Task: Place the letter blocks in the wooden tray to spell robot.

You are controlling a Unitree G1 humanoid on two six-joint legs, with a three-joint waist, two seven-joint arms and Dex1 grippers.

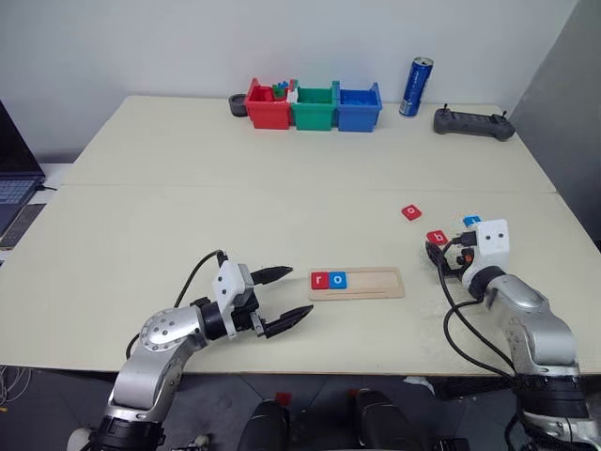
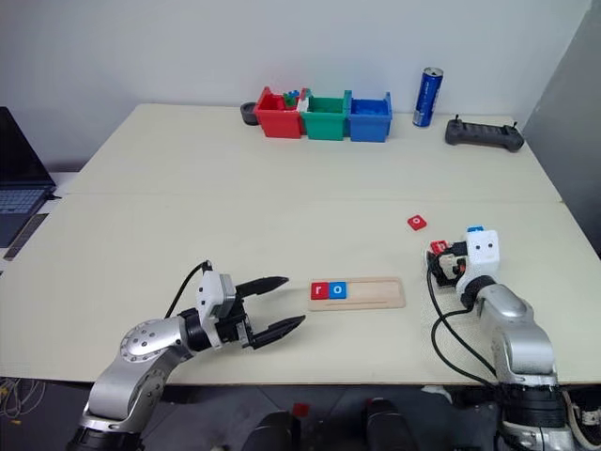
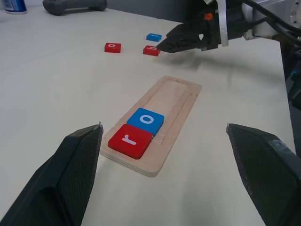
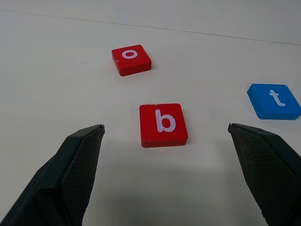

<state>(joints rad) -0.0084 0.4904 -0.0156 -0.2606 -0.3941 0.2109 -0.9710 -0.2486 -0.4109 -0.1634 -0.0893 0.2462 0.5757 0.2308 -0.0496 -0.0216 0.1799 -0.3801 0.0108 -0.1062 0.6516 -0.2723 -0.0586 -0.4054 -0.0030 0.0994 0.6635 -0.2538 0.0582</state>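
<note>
A: Take the wooden tray [image 1: 357, 283] as the mark. Nearest the robot, the left gripper [image 1: 285, 299] hangs just off the tray's left end, jaws wide apart and holding nothing, pointing level at it.

B: And in the tray itself?

A: The red r block [image 3: 130, 139] sits at the left end with the blue o block [image 3: 146, 120] touching it on the right. The other three places are bare wood. So two letters are done, and I judge the b is the step in hand.

B: Where is it?

A: The red b block [image 4: 163, 125] lies flat on the table [image 1: 188, 197] to the right of the tray and a little beyond it. The right gripper [image 3: 164, 44] is right at it, jaws spread wide and empty, the block lined up between them. It looks like the approach to the pick.

B: So the next move?

A: Probably lower, straddle the b, close on its two sides, then carry it to the slot just right of the blue o.

B: Any crowding?

A: The blue t block [image 4: 273, 100] lies near the b, further right from the tray; the red o block [image 4: 131, 59] lies beyond the b. Both stand apart from it, so the fingers have room. The table's right edge is well away from the t. Far past the tray, the bins [image 1: 314, 106] are well clear.
</note>
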